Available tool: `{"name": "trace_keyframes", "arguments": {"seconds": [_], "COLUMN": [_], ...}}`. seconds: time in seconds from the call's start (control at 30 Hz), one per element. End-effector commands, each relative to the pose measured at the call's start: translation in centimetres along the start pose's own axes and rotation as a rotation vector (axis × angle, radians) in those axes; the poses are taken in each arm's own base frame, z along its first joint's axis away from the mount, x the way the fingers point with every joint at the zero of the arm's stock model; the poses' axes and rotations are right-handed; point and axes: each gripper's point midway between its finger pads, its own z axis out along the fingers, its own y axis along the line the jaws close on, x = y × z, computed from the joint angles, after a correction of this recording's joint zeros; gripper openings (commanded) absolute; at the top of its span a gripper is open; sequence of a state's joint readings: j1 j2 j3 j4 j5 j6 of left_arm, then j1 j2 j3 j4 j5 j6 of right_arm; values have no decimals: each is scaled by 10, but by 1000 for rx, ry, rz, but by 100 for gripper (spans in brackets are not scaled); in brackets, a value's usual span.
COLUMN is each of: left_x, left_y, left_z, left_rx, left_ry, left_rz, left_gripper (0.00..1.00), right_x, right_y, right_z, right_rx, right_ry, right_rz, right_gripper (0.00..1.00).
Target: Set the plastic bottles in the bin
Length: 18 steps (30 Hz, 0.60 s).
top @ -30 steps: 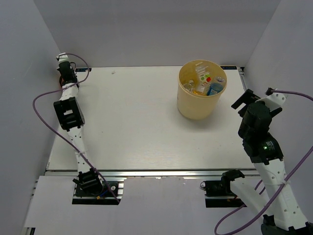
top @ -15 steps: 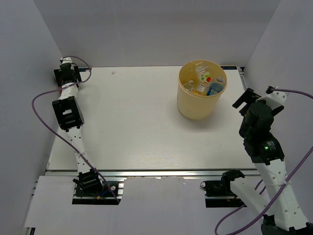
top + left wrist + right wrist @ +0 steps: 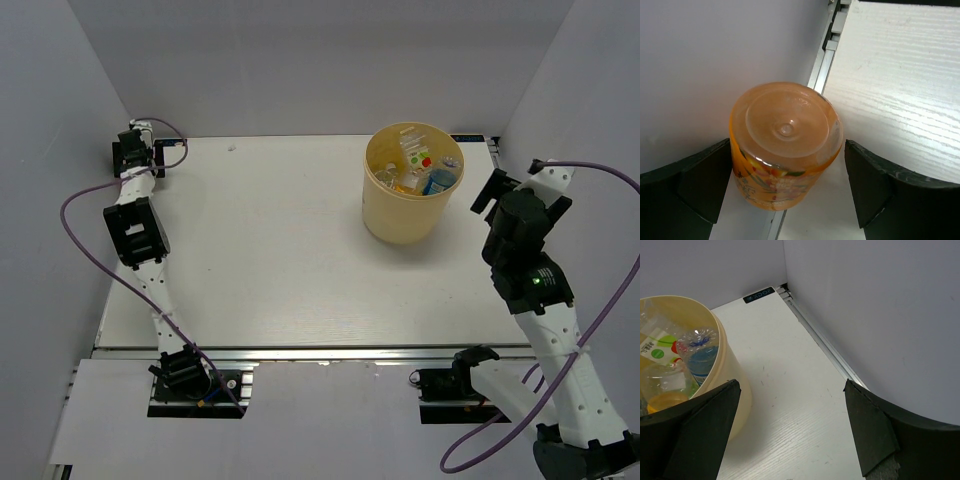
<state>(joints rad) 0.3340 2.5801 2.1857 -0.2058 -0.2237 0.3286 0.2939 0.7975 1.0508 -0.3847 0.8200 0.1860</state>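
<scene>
Overhead, bin (image 3: 378,222): stands on the far right part of the table (image 3: 280,260), with bottles (image 3: 420,170) piled inside.
Overhead, left gripper (image 3: 133,150): at the table's far left corner, close to the wall (image 3: 60,150).
Overhead, right gripper (image 3: 490,193): just right of the bin, apart from it.
Left wrist, orange bottle (image 3: 785,130): base toward the camera, at the table's left edge beside the wall.
Left wrist, left gripper: jaws spread wide, one on each side of the orange bottle; contact cannot be told.
Right wrist, right gripper: jaws wide apart, nothing between them, over bare table.
Right wrist, bin: at left, a blue-labelled bottle (image 3: 699,347) against its inner wall.
</scene>
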Motion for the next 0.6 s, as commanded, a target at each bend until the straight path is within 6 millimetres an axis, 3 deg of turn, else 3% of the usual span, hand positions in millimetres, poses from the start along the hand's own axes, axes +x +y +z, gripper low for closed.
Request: {"name": "trace_keyframes", "arguments": {"seconds": [0.0,0.17,0.37,0.47,0.5,0.57], "left_x": [39,45,54,59,58,57], "left_y": [-10,-20,-18,-16,-15,-7], "left_z": [-6,-1,8,8,8,7], "left_rx": [76,10,-56,-75,-86,-127], "left_ry": [158,176,199,204,200,198], "left_rz": [-17,16,18,33,36,39], "left_gripper": [98,98,98,83,68,51], "right_x": [-24,-19,-37,-44,-45,-48], "right_y": [-3,5,-2,-1,1,0], "right_z": [0,4,-3,-4,-4,-5], "right_rx": [21,-9,-15,-25,-38,-35], "right_ry": [-71,-69,-156,-185,-189,-195], "right_rz": [26,14,67,60,49,41], "right_gripper": [89,89,89,89,89,89]}}
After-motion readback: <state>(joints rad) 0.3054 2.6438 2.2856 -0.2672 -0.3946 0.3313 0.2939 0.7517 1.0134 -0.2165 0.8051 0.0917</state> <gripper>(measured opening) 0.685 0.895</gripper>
